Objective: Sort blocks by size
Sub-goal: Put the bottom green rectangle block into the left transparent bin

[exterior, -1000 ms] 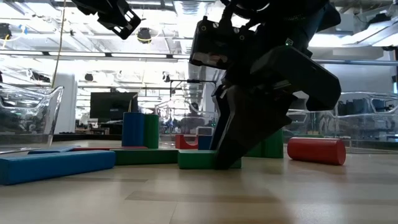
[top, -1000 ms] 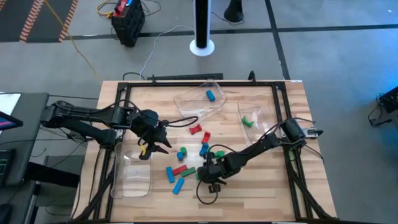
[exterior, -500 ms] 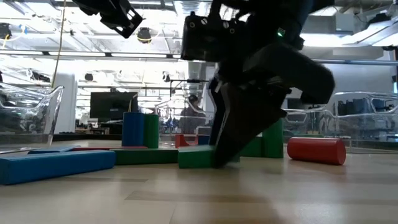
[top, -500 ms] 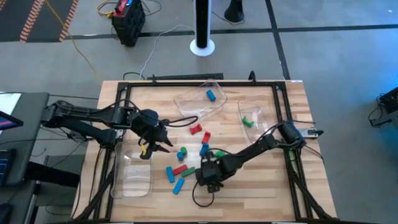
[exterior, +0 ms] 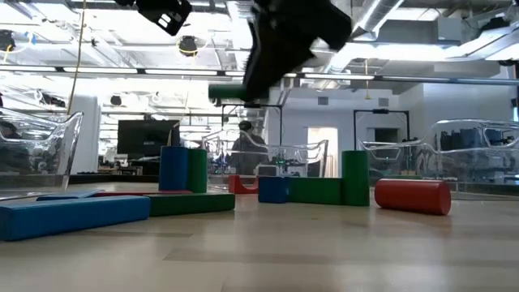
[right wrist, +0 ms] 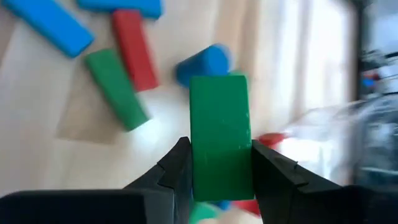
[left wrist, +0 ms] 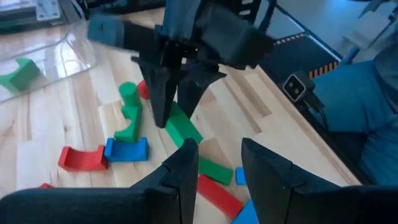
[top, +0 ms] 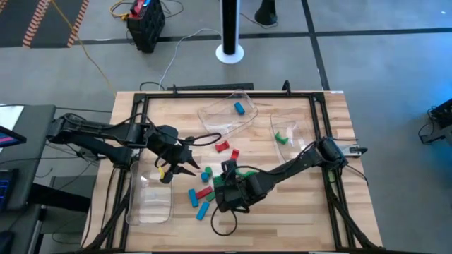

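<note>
Right gripper (right wrist: 219,163): clamped on 1 green block (right wrist: 219,134), lifted clear above the loose blocks (top: 203,185) mid-table.
Left gripper (top: 185,164): beside that pile, holding nothing; fingers apart.
Handling: the block looks light, rigid and smooth; likely slippery.
Hold: across the 2 flat long sides, near one end.

Green bar lifted off the worktop

My right pincer (right wrist: 219,163), which a second ago stood low over the worktop (top: 296,212) with its fingers down around a green bar (right wrist: 219,134), has risen and swung toward the left side with that bar clamped between them. In the low view the bar (exterior: 231,93) now hangs well above the remaining blocks.
</note>
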